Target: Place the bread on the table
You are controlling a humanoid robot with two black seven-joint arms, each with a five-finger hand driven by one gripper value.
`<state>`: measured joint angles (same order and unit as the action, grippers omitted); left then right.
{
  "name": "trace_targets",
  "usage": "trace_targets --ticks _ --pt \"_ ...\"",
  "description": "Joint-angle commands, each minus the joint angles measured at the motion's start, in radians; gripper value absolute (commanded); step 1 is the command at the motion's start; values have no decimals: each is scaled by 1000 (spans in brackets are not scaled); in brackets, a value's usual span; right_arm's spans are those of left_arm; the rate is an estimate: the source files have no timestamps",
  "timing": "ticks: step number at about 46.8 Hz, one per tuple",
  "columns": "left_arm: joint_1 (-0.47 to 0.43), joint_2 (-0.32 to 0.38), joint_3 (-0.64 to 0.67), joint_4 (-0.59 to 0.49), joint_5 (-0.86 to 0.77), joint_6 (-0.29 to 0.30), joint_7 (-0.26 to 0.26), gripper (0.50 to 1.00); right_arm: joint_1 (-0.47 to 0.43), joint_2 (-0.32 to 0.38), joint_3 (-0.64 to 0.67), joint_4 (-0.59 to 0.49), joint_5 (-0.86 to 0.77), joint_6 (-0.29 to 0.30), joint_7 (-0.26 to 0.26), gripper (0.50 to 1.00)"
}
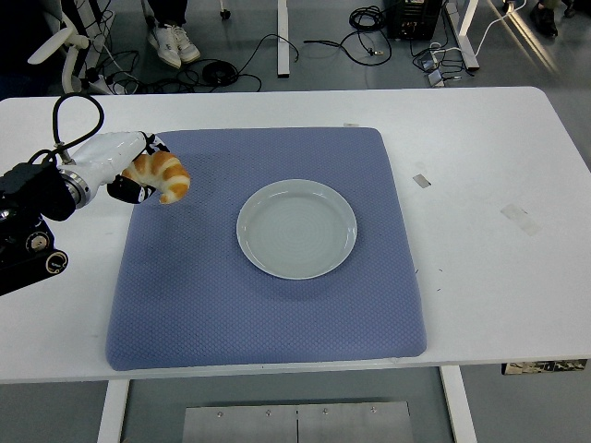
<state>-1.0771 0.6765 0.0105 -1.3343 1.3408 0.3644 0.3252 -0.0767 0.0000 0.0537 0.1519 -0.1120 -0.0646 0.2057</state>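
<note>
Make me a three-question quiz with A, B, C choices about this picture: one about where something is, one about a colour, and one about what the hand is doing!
1. Where is the plate?
A. on the mat
B. on the floor
C. in the hand

2. What colour is the mat?
A. red
B. blue
C. yellow

3. What is the left hand doing?
A. resting open
B. pushing the plate
C. holding the bread

Answers:
1 A, the plate sits at the mat's middle.
2 B, the mat is blue.
3 C, its fingers grip the bread at the mat's left edge.
</note>
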Motion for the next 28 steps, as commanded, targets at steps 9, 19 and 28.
trace_targets --ticks 9,19,28 --pt "-3 -6 -1 0 0 1 0 731 0 0 0 0 0 0 0 1000" --pt "-4 -11 -1 0 0 1 -2 846 0 0 0 0 0 0 0 1000" --pt "-3 -23 0 0 0 1 -2 846 0 0 0 0 0 0 0 1000"
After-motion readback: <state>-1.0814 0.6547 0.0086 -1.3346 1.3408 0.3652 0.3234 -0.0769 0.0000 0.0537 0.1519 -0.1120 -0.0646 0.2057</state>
